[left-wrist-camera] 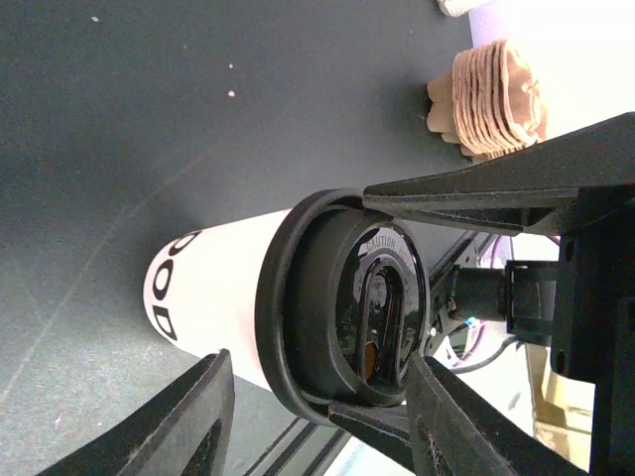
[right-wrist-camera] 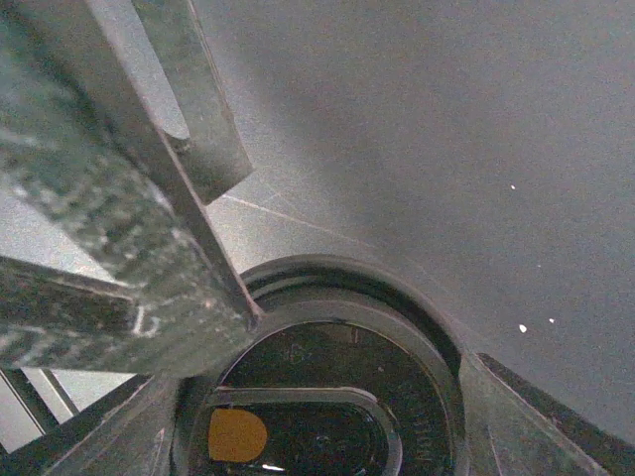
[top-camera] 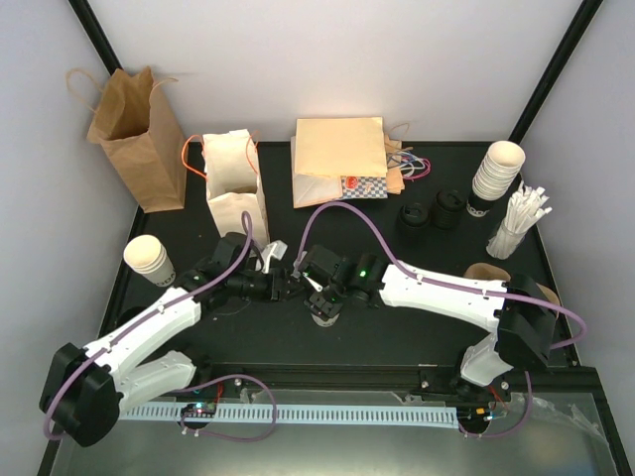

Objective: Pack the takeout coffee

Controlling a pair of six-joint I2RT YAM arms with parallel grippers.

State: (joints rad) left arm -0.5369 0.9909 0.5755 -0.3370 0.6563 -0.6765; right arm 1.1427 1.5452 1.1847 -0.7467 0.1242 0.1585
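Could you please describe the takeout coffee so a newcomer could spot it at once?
On the black table, look at the middle of its near half. The takeout coffee stands there in the right pincer: a cream-white cup with black lettering. Unlike the lidless cups at the left edge, it wears a black lid.

A lab test booth staged as a coffee counter: plain white walls (top-camera: pixel 327 59) box in a black table (top-camera: pixel 258 332); paper bags (top-camera: pixel 139 139) far left; stacked cups (top-camera: pixel 494 178) and straws (top-camera: pixel 518 220) far right; cable duct (top-camera: pixel 327 412) near.
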